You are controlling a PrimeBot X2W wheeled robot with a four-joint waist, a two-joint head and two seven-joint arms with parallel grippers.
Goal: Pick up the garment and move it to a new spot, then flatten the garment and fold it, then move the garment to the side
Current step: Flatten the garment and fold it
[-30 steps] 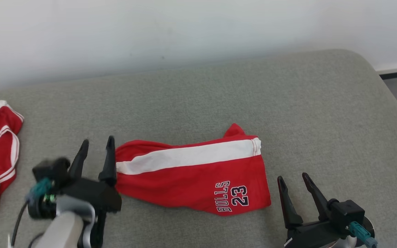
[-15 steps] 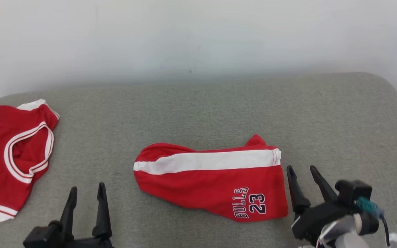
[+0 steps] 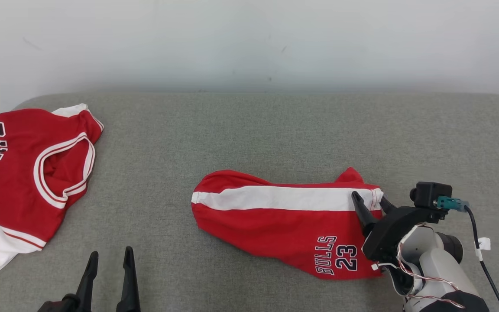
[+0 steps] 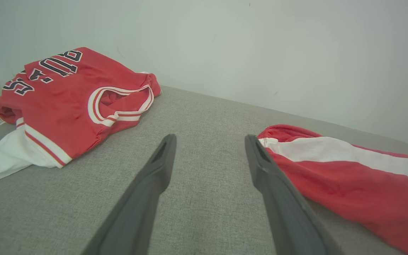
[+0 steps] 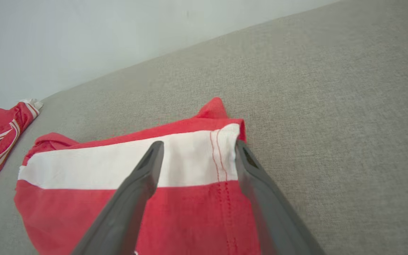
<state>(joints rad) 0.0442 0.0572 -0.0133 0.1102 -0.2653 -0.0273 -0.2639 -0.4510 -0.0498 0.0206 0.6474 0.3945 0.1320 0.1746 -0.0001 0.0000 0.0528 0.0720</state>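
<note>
Shorts (image 3: 275, 229), red with a white side stripe (image 3: 275, 200) and "BULLS 23" printed near the hem, lie flat and apparently doubled leg on leg near the middle of the grey cushion (image 3: 249, 130), well apart from the red jersey (image 3: 28, 173) at its left end. They look light, thin and limp, so they would likely sag and fall open if lifted by 1 layer. A pinch should gather every layer at a stitched edge, where the cloth is firmer. The right gripper (image 5: 199, 145) hovers over the hem corner, its 2 fingers spread wide astride the end of the stripe, pinching nothing. The left gripper (image 3: 111, 251) sits low at the cushion's near edge, fingers likewise spread and empty.
</note>
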